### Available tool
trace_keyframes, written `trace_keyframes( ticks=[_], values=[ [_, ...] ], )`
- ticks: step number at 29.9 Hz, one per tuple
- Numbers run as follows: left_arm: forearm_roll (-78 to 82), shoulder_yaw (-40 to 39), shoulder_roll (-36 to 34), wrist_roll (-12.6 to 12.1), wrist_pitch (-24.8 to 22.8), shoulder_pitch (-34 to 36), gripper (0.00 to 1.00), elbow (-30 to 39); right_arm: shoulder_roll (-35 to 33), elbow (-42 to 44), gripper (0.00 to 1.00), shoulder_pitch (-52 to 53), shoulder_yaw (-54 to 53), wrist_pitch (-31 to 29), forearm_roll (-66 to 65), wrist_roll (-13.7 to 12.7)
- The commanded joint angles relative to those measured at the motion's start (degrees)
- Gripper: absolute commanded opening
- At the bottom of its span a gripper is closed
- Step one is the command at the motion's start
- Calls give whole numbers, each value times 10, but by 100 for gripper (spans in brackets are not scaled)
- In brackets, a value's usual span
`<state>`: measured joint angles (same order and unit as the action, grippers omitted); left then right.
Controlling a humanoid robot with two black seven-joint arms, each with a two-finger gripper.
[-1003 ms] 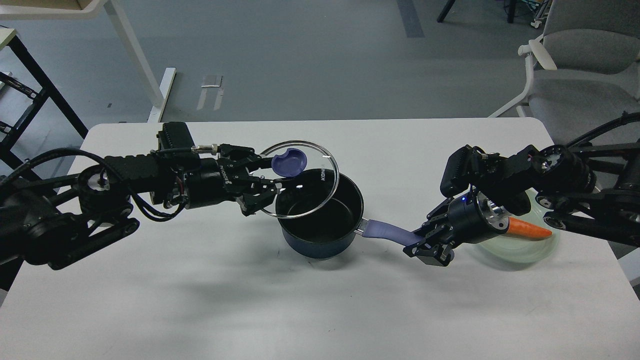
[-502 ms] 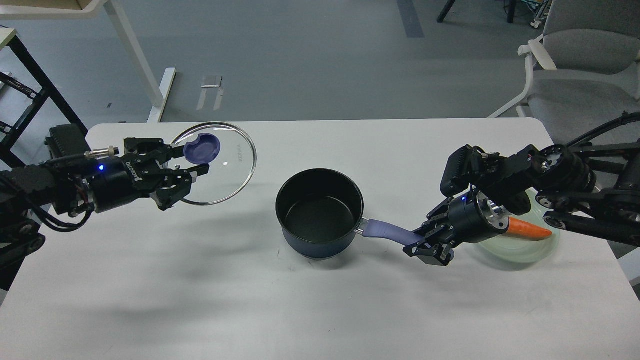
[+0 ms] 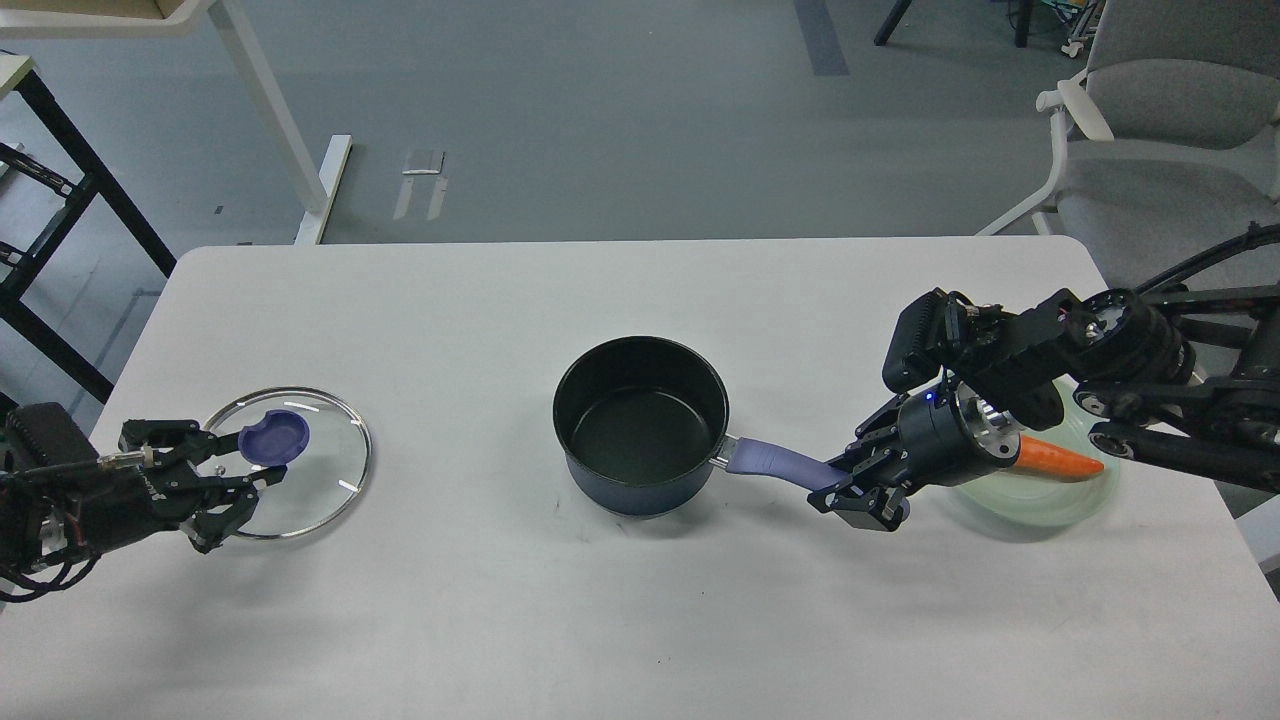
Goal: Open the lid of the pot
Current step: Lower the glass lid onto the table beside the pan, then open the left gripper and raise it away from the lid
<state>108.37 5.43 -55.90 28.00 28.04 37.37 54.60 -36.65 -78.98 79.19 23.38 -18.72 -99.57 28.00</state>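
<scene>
The pot (image 3: 640, 425) stands uncovered at the middle of the white table (image 3: 620, 290), its black inside showing and its lavender handle (image 3: 775, 464) running out to the right. My right gripper (image 3: 850, 490) has its jaws pinched on the end of that handle. Just right of it, partly behind my arm, a pale green plate (image 3: 1050, 500) holds a carrot (image 3: 1060, 458). The lid (image 3: 290, 462) is far off to the left, near the table's left edge and well apart from the pot, lying about flat. My left gripper (image 3: 245, 470) has its jaws clamped on the lid at its purple knob (image 3: 275, 437). I cannot tell whether the lid touches the table.
</scene>
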Motion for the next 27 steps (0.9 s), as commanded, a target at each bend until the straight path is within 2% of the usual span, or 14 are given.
trace_keyframes(
  ticks=[1,4,5,6,9,14,20,25,26,27],
  values=[
    [-2,2,17,0,0,0,42,-14,0,0,30,0,0,0,0,0],
    [-4,3,21,0,0,0,44,-15,0,0,30,0,0,0,0,0],
    [-4,3,21,0,0,0,48,-15,0,0,30,0,0,0,0,0],
    [-5,3,22,0,0,0,54,-15,0,0,30,0,0,0,0,0],
    [-8,2,22,0,0,1,81,-14,-2,0,30,0,0,0,0,0],
    [-36,2,19,0,0,2,96,-6,-4,0,32,-1,-1,0,0,0],
    [-60,2,-7,0,0,4,99,43,-4,0,32,-1,0,0,0,0],
    [-151,-10,-71,0,0,25,99,141,-4,0,32,-1,0,0,0,0],
    [-197,-15,-86,0,-22,41,99,163,-4,0,32,-1,0,0,0,0],
    [-252,-21,-97,0,-64,61,99,181,-4,0,32,-1,0,0,0,0]
  ],
)
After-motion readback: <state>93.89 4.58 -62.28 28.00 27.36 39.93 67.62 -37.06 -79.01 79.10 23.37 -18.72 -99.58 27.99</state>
